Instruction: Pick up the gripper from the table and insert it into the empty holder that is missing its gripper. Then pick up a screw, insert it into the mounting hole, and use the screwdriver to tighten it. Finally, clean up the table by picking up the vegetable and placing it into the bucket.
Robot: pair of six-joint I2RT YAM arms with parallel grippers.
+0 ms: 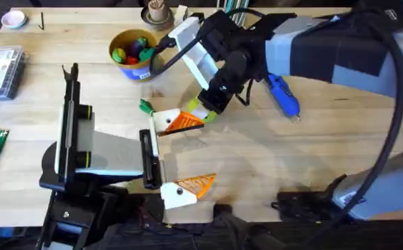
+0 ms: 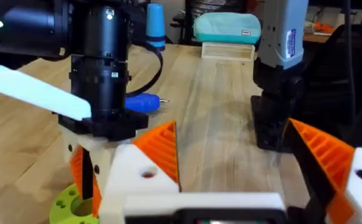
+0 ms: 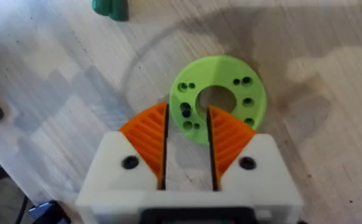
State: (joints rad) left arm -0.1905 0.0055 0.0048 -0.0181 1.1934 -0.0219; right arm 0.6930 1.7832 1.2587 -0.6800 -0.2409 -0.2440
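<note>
- Right gripper (image 3: pixel 187 121): orange ribbed pads (image 3: pixel 148 134) almost together, a narrow slot between them, bare wood visible in the slot. It holds nothing.
- Its tips sit at the near edge of the lime-green disc (image 3: pixel 230 93), which lies flat on the table (image 1: pixel 270 160). I cannot tell whether the pads touch the disc or hover just above it.
- Right arm (image 1: pixel 312 48) reaches across the middle from the right side, wrist pointing down at the disc.
- Left gripper (image 1: pixel 207 149): spread wide, nothing between the fingers. The far finger's orange tip (image 1: pixel 184 121) ends just beside the disc and the right gripper. The near finger (image 1: pixel 187 186) lies close to the table's front edge.
- the vegetable (image 1: pixel 146 107): dark green, lying on the table just beyond the white block of the left gripper's far finger, near the disc but apart from it.
- the screwdriver (image 1: pixel 282 94): blue, lying on the table to the right of the right gripper, its upper end under the right arm, bit end toward the front right.
- the bucket (image 1: pixel 137 69): upright toward the back of the table, beyond the vegetable, with colourful toys (image 1: pixel 132 50) inside.
- Brown cup (image 1: pixel 157 12): behind the bucket at the back edge.
- Clear compartment box (image 1: pixel 0 69): at the far left edge.
</note>
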